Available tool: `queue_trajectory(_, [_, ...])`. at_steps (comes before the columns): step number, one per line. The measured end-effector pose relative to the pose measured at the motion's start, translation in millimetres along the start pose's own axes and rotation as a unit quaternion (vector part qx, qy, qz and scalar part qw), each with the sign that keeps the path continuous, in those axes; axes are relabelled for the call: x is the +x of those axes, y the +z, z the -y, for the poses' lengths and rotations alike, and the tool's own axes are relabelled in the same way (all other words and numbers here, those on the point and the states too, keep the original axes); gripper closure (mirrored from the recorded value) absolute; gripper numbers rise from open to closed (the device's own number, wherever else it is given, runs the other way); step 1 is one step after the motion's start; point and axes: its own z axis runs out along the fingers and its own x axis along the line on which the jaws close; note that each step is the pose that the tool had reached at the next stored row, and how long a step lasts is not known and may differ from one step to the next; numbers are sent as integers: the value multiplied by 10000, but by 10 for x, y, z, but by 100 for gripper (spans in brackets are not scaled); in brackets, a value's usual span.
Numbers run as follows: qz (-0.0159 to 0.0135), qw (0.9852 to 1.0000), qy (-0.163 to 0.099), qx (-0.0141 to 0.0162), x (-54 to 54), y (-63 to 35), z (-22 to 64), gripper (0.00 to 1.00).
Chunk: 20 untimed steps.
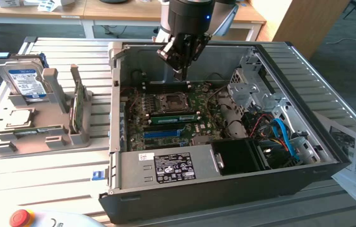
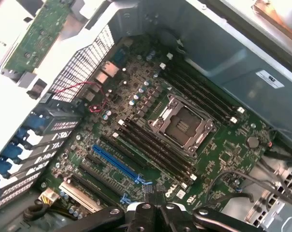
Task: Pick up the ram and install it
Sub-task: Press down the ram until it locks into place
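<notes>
Inside the open computer case (image 1: 228, 184) on the counter (image 1: 51, 165), the pincer (image 1: 180, 71) hangs over the far end of the motherboard (image 1: 165, 127). Its fingers are pressed together with nothing between them. From the wrist view, the pincer (image 2: 155, 205) looks straight down on the CPU socket (image 2: 180, 123) and the dark slot banks on either side of it, a good stance for lining up with a slot.

What I take to be the ram (image 1: 174, 117) is the long green stick lying along the slots just beside the socket, on the side towards the blue slot (image 1: 164, 134). I cannot tell whether it is fully seated or only resting there. It is apart from the pincer.

Outside the case, a grey tray (image 1: 58, 142) holds spare parts upright for easy grasping: a hard drive (image 1: 23, 80) and a broader green card (image 1: 77, 108).
</notes>
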Motion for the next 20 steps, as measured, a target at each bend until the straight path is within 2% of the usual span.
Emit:
queue_trajectory(4, [3,9995,318,4,0,-1,0,89])
queue_trajectory(9, [7,9975,702,9,0,0,0,89])
queue_trajectory(14, [10,9941,1084,14,0,-1,0,89])
queue_trajectory(20, [15,9881,1535,19,0,0,0,89])
